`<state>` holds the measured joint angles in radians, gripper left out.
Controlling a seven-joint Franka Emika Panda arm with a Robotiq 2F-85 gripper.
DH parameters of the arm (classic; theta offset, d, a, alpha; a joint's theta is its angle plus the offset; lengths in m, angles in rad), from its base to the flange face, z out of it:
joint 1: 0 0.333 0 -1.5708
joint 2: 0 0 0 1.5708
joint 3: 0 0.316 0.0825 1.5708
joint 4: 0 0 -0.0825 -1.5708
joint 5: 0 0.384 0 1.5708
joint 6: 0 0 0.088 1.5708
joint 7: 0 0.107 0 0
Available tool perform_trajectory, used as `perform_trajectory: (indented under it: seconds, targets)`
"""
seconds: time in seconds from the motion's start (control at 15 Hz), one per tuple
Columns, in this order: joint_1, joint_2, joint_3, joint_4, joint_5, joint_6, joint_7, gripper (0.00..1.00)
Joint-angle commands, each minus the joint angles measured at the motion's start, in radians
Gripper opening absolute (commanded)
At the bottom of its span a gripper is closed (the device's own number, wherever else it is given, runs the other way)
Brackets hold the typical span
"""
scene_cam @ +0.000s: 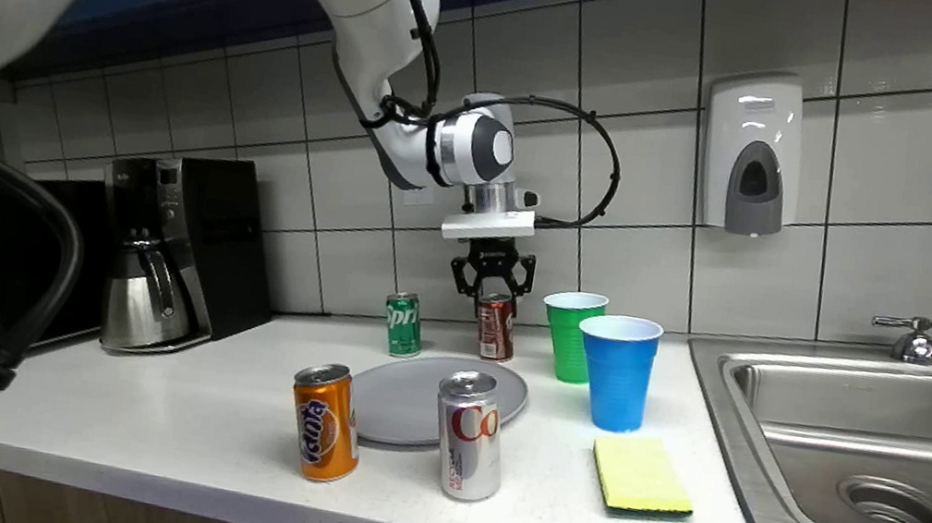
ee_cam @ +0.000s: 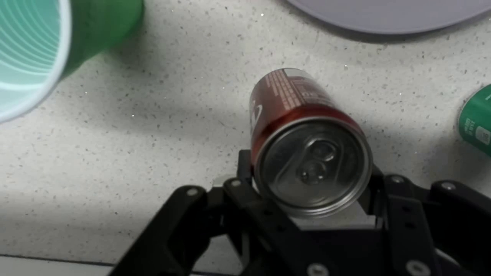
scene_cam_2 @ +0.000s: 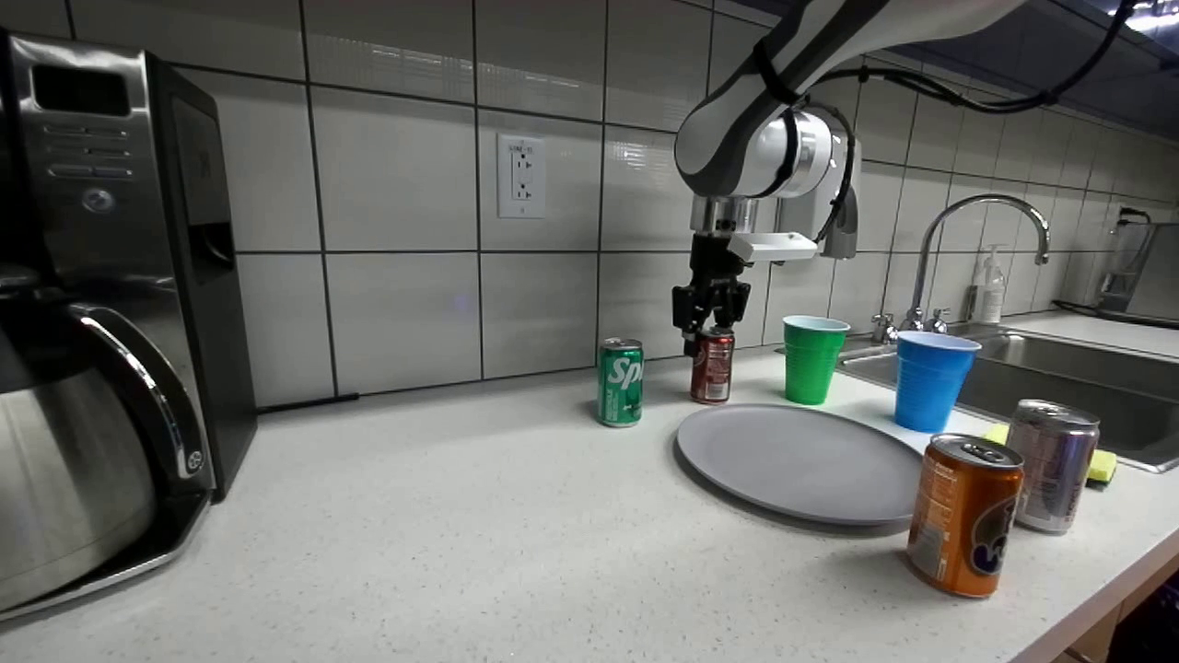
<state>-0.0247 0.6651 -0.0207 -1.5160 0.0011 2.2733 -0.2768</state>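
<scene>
In an exterior view, we are listing: hand (scene_cam: 495,305) at top of red can (scene_cam: 495,335), standing on desk (scene_cam: 217,418). In an exterior view: Sprite (scene_cam_2: 621,382) and green cup (scene_cam_2: 814,364), flanking it. Wrist view: fingers (ee_cam: 244,165) straddling it; whether clamping, we are unable to tell. We are judging: gripping step, next move calling for even squeezing.

Red can (ee_cam: 307,126), black fingers (ee_cam: 244,165), counter (ee_cam: 184,153) — speckled

Mostly even light, bit dim. Lamp (scene_cam_2: 1151,17) top right in an exterior view, glare on tiles (scene_cam_2: 396,63). Wrist view: soft shadows on counter (ee_cam: 184,161), hand (ee_cam: 309,172) near-black.
</scene>
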Motion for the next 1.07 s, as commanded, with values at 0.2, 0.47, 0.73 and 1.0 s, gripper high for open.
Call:
perform_trajectory:
  seconds: [0.2, 0.47, 0.73, 1.0]
  targets:
    - [-0.005, -0.051, 0.016, -0.028, -0.018, -0.012, 0.031, 0.37]
    - [-0.005, -0.092, 0.022, -0.073, -0.014, 0.002, 0.032, 0.37]
    - [-0.002, -0.156, 0.028, -0.155, -0.013, 0.022, 0.032, 0.37]
    - [-0.007, -0.231, 0.036, -0.256, -0.002, 0.037, 0.027, 0.37]
